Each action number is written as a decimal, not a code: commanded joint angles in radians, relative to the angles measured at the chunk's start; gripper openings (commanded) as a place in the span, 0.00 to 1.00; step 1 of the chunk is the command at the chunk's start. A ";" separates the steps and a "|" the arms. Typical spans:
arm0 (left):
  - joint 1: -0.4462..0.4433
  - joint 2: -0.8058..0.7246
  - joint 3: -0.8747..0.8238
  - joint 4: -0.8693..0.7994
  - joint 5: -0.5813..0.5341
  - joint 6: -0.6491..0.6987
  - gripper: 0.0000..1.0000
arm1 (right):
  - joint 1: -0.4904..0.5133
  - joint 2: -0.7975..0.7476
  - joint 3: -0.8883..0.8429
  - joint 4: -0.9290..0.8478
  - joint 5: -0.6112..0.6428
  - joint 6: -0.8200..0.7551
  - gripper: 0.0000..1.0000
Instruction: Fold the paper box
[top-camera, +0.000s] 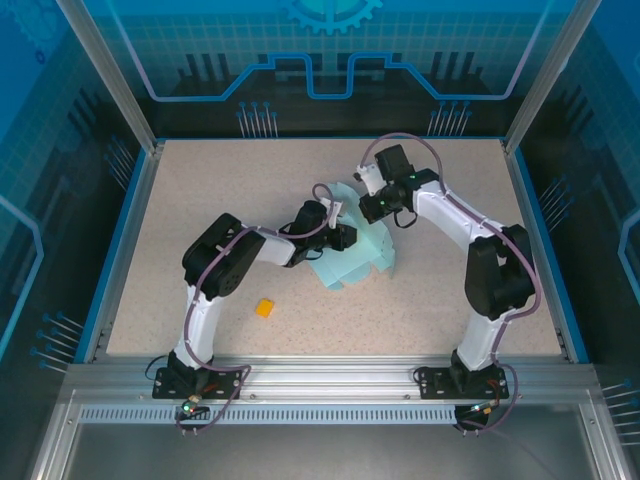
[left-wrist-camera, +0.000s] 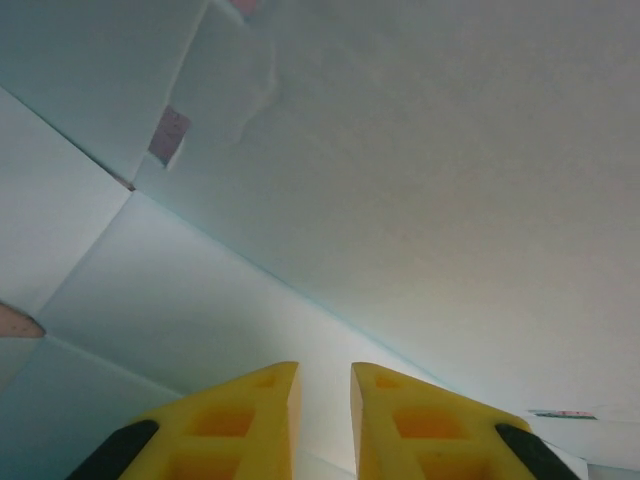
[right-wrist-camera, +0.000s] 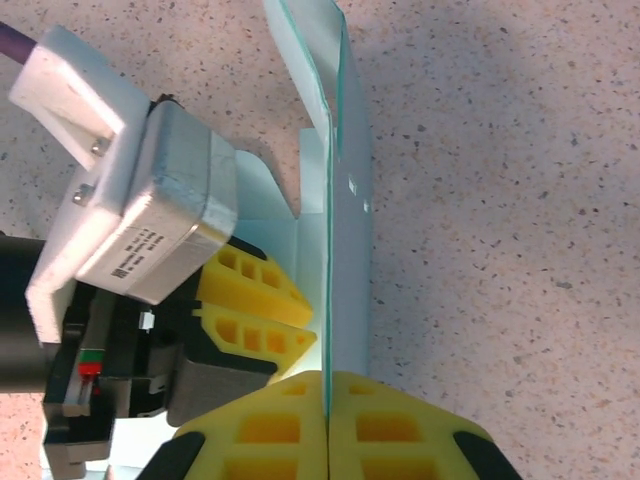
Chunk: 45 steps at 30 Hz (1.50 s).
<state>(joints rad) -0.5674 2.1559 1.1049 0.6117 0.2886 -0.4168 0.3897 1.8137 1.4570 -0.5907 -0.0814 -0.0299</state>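
Note:
The paper box (top-camera: 358, 262) is a pale light-blue card sheet, partly folded, lying mid-table between the two arms. My right gripper (right-wrist-camera: 327, 378) is shut on the edge of one panel (right-wrist-camera: 350, 200), which stands upright and edge-on in the right wrist view. My left gripper (top-camera: 340, 238) points into the inner side of that panel, its yellow fingers (right-wrist-camera: 262, 290) slightly apart with nothing between them. In the left wrist view the left gripper (left-wrist-camera: 325, 370) faces bare card (left-wrist-camera: 400, 200) with fold creases. The right gripper (top-camera: 385, 205) sits at the sheet's far side.
A tiny orange block (top-camera: 264, 307) lies on the speckled table (top-camera: 200, 200) near the left arm. Blue rails edge the table, with dark, blue-patterned walls around it. The left wrist camera housing (right-wrist-camera: 150, 210) sits close to the upright panel.

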 joint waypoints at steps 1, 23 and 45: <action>-0.009 0.050 -0.036 -0.015 0.046 -0.026 0.23 | 0.029 0.020 -0.024 0.049 -0.003 0.046 0.07; -0.003 0.042 -0.068 0.030 0.033 -0.037 0.24 | 0.033 0.031 -0.066 0.120 -0.067 0.104 0.08; 0.061 -0.051 -0.095 0.082 0.080 -0.120 0.40 | 0.020 0.026 -0.006 0.094 0.206 -0.149 0.09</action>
<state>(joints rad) -0.5335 2.1387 1.0420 0.7242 0.3313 -0.4992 0.3904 1.8160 1.4364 -0.5064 0.0235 -0.0853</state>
